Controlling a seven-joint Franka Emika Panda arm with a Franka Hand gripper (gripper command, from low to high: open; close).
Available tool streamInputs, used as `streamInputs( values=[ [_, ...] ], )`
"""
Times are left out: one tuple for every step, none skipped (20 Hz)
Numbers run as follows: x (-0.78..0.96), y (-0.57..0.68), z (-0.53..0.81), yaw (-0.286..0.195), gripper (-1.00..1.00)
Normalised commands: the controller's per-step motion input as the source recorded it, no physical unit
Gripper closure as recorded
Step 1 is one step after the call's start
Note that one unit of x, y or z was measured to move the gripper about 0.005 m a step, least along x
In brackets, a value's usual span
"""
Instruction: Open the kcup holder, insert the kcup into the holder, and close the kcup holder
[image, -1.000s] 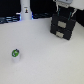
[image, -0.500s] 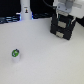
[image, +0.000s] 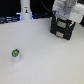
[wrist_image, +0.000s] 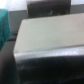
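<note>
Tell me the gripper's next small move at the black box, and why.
Probably lower toward the upper drawer front to grip and pull it. The gripper sits above the kcup holder, whose drawers look closed, and the kcup stands on the table.

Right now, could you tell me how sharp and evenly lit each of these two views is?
Exterior view: low-resolution and soft, evenly lit, the kcup casting a faint shadow on the white table. Wrist view: heavily blurred, too close to the kcup holder, whose pale top shows glare; claw partly visible at the left edge.
</note>
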Motion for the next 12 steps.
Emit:
streamInputs(
  values=[
    [0.00, 0.00, 0.00, 0.000, 1.00],
    [0.00, 0.00, 0.00, 0.000, 1.00],
    [0.03, 0.00, 0.00, 0.000, 1.00],
    [0.09, 0.00, 0.00, 0.000, 1.00],
    [0.18, 0.00, 0.01, 0.000, 1.00],
    [0.35, 0.00, 0.06, 0.000, 1.00],
    [0.48, -0.07, 0.17, 0.000, 1.00],
    [0.66, -0.11, 0.29, 0.000, 1.00],
    [0.77, -0.14, 0.32, 0.000, 1.00],
    [0.90, -0.17, 0.38, -0.003, 1.00],
    [1.00, -0.24, 0.33, -0.009, 1.00],
    [1.00, -0.27, 0.33, -0.019, 1.00]
  ],
)
